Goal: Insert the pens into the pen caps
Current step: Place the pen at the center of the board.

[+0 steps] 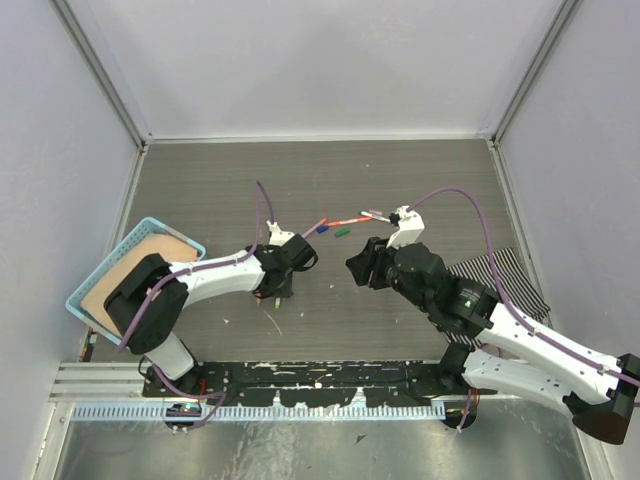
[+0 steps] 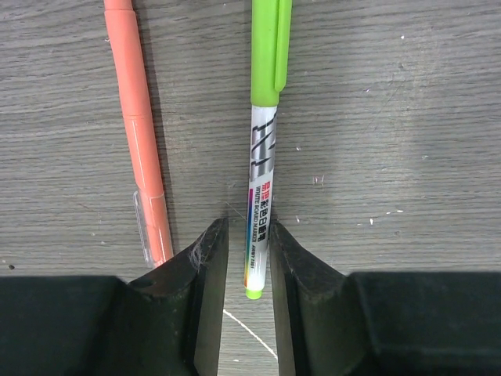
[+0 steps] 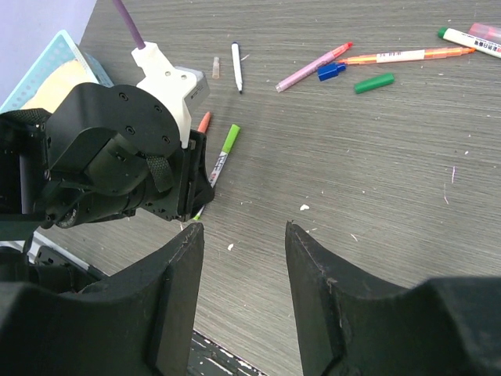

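Green-capped white-barrelled plastic marker pen (image 2: 262, 204) lies flat on the grey wood-grain table (image 2: 391, 157), centre frame, lower end between the narrowly parted, unclamped jaws of the left gripper (image 2: 249, 231). Right gripper (image 3: 244, 235), lower frame: jaws parted, empty.

A dark grey counter (image 1: 420, 180) with a wood-grain finish fills the middle, dotted with small pale specks. Plain pale walls (image 1: 320, 60) close it in at the back and on both sides, with slim metal posts (image 1: 100, 70) running up the back corners. A light blue basket (image 1: 108, 260) holding a tan board (image 1: 125, 275) sits askew at the left edge. A black-and-white striped cloth (image 1: 520, 280) lies at the right. Silver rails (image 1: 100, 378) run along the near edge. The light is soft and even.
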`<state>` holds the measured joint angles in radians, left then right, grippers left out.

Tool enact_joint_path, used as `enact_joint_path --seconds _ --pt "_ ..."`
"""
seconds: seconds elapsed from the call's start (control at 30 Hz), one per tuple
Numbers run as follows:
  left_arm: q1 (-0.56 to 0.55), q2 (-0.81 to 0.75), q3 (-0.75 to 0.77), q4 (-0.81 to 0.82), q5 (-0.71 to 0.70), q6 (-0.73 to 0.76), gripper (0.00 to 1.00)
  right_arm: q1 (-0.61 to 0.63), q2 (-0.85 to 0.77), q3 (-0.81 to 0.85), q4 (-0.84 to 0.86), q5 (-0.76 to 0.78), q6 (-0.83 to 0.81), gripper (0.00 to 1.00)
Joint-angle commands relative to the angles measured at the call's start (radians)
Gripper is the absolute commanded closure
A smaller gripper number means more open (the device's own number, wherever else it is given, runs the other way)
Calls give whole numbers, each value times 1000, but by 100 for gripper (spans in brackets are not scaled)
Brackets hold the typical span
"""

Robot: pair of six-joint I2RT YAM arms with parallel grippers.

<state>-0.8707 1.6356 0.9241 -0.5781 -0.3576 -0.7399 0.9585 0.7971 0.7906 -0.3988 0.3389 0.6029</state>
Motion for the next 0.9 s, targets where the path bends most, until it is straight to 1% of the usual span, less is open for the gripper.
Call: enact_joint_path --seconds 0.0,0.17,0.3,0.67,0.8,0.87 --pt "6 23 -9 12 -9 -2 66 3 1 12 30 10 -8 49" --pt "7 16 -16 12 -6 -7 76 3 0 10 31 11 -5 49" --pt "7 6 -27 0 -15 -22 78 4 1 9 32 9 -3 49" --pt "26 -21 -51 -6 -26 -25 77 3 6 7 37 3 1 49" --pt "26 -9 -46 -3 -20 -16 73 3 5 6 38 3 0 48" --pt "26 -10 -44 -4 -22 -11 69 3 5 6 37 3 0 49"
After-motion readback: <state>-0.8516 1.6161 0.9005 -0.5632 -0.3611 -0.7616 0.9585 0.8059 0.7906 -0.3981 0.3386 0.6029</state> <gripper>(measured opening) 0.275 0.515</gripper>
